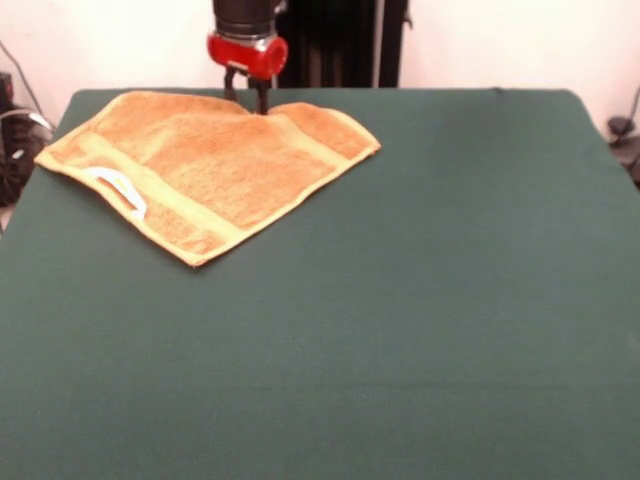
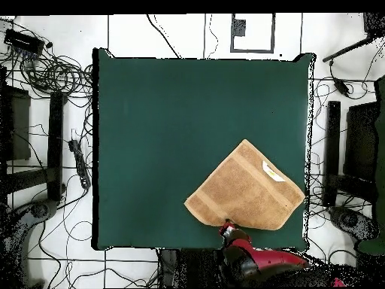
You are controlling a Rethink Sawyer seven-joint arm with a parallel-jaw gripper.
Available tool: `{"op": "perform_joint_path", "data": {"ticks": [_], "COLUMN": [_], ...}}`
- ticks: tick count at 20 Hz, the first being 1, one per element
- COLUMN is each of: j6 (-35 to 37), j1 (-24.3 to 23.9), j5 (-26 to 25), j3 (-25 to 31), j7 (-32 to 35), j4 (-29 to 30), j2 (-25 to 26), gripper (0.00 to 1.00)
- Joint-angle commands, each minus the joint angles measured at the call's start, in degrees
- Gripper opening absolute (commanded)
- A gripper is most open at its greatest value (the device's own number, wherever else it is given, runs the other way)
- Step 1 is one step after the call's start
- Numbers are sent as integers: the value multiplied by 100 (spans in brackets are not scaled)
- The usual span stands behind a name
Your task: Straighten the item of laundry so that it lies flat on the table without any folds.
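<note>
Near half of surface [image 1: 400,330] is bare green, lots of room toward 6 and 3 o'clock. Towel [image 1: 210,165] sits far-left, approx 10 o'clock in front view, close to the far and left edges. Looks partly done: mostly flat, but far edge seems folded over, shape not a full rectangle. Gripper [image 1: 248,95] at that far edge, fingers fully open.

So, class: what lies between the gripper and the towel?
Nothing. In the front view the gripper comes down onto the towel at its far edge, with no gap visible. The overhead view shows the same at the table edge nearest the robot.
</note>
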Motion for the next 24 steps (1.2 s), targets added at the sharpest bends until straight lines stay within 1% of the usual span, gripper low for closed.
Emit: {"op": "perform_joint_path", "data": {"ticks": [1, 5, 9, 12, 14, 16, 17, 18, 21, 24], "j6": [1329, 1406, 1728, 2181, 2509, 2711, 2705, 2640, 2311, 2218], "j1": [-328, -362, -544, -869, -1132, -1312, -1356, -1349, -1028, -816], "j5": [-507, -596, -673, -623, -537, -505, -539, -593, -715, -723], "j3": [650, 719, 983, 1366, 1636, 1887, 1971, 2009, 1873, 1858], "j7": [-500, -454, -518, -734, -940, -1088, -1066, -992, -542, -388], "j4": [94, 19, 71, 255, 441, 472, 436, 368, 139, 17], "j2": [-313, -373, -658, -1068, -1433, -1590, -1537, -1484, -1283, -1239], "gripper": [100, 100, 100, 100, 100, 100, 100, 100, 100, 100]}}
